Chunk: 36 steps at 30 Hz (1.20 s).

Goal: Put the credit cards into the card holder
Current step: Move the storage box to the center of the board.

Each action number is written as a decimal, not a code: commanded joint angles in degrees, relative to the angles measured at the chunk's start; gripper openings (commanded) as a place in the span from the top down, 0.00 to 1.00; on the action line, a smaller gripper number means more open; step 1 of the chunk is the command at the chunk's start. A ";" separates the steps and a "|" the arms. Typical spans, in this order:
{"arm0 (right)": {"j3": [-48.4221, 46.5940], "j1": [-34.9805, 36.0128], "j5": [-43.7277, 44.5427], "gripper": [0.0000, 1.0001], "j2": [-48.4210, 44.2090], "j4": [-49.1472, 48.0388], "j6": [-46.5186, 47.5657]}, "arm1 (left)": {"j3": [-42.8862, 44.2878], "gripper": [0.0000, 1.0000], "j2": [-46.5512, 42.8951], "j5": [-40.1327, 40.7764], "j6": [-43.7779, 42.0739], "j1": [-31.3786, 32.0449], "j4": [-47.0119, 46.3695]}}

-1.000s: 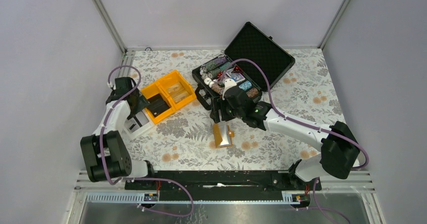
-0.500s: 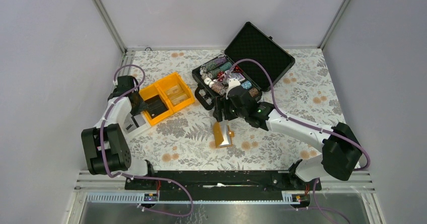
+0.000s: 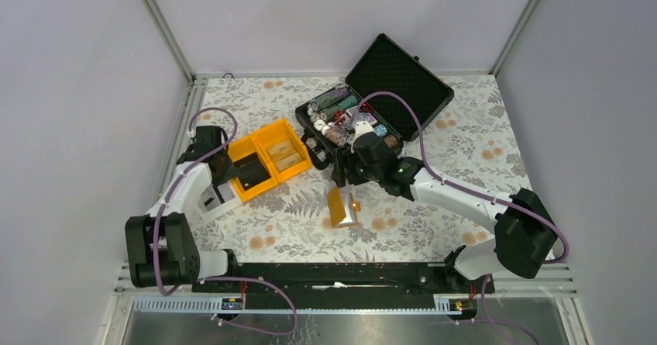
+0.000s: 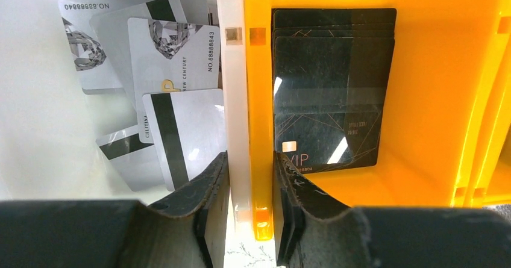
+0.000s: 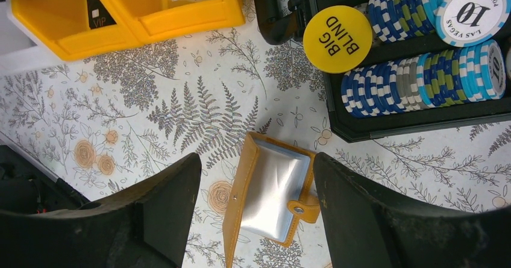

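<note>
At about 9 o'clock on the floral table point(image 3: 465, 151), a white tray point(image 4: 36, 129) holds the credit cards point(image 4: 172, 63), pale silvery ones lying loose and overlapping, some showing a dark stripe. The left gripper point(image 4: 248, 159) is narrowed to a slim gap and pinches the tray's wall and the touching wall of the orange bin point(image 4: 422, 99), one finger inside each. A stack of black VIP cards point(image 4: 331, 93) lies in that bin compartment. Near the centre, the card holder point(image 5: 271, 190) stands half open on the cloth, its cover flap raised, pale pocket upward and snap tab at its 4 o'clock. The right gripper point(image 5: 256, 165) hovers over it, spread wide and holding nothing. At 1 o'clock, the open black case point(image 3: 403, 74) holds rows of poker chips point(image 5: 416, 81).
</note>
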<state>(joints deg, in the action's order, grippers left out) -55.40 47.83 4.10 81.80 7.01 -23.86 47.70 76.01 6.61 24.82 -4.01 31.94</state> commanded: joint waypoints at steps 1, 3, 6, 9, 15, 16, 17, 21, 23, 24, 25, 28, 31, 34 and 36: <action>-0.39 -0.42 1.37 0.25 -1.56 -1.36 -0.81 | -4.70 1.00 -7.15 -4.90 6.25 1.58 1.40; -0.57 -0.37 1.11 0.25 -1.54 -1.45 -1.19 | -6.89 1.00 -10.28 -5.62 8.53 2.16 1.07; -0.55 -0.37 0.82 0.25 -1.13 -2.11 -1.21 | -9.33 1.00 -14.53 -6.32 11.29 2.75 1.09; -1.14 -0.37 1.23 0.25 0.44 -1.74 -1.32 | -11.15 1.00 -16.70 -6.35 12.67 3.31 0.72; -2.10 -0.36 0.35 0.25 2.17 -1.71 -1.91 | -11.01 1.00 -15.32 -8.28 13.89 5.85 -1.21; -2.10 -0.37 0.45 0.25 2.14 -1.70 -2.07 | -10.77 1.00 -14.91 -8.28 14.24 6.46 -1.57; -2.01 -0.37 0.51 0.25 2.10 -1.68 -2.21 | -10.59 1.00 -14.66 -8.24 14.62 7.00 -1.92; -1.53 -0.37 1.13 0.25 1.49 -1.65 -2.52 | -10.36 1.00 -13.87 -7.67 16.13 9.37 -3.57; -1.58 -0.42 1.49 0.25 1.33 -1.38 -2.57 | -10.51 1.00 -13.01 -7.75 16.55 10.52 -4.41; -1.61 -0.38 1.59 0.25 1.21 -1.16 -2.65 | -10.41 1.00 -12.58 -7.59 16.70 11.04 -4.65; -1.56 -0.37 1.72 0.25 1.20 -1.10 -2.64 | -10.36 1.00 -12.14 -7.37 16.86 11.55 -5.00; -1.48 -0.37 1.88 0.25 1.07 -1.03 -2.85 | -10.01 1.00 -11.01 -7.16 17.48 12.90 -6.28; -1.39 -0.37 1.92 0.25 0.92 -1.01 -3.10 | -9.19 1.00 -9.68 -6.88 17.75 14.32 -6.83; -1.38 -0.37 2.05 0.25 0.87 -0.98 -3.37 | -8.68 1.00 -8.37 -6.80 18.59 15.71 -7.83; -1.38 -0.43 2.08 0.25 0.82 -0.99 -3.39 | -8.27 1.00 -7.64 -6.80 19.30 16.75 -8.35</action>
<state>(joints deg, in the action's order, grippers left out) -55.42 47.83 4.08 83.90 6.96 -26.44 39.07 65.47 11.73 38.98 8.80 32.08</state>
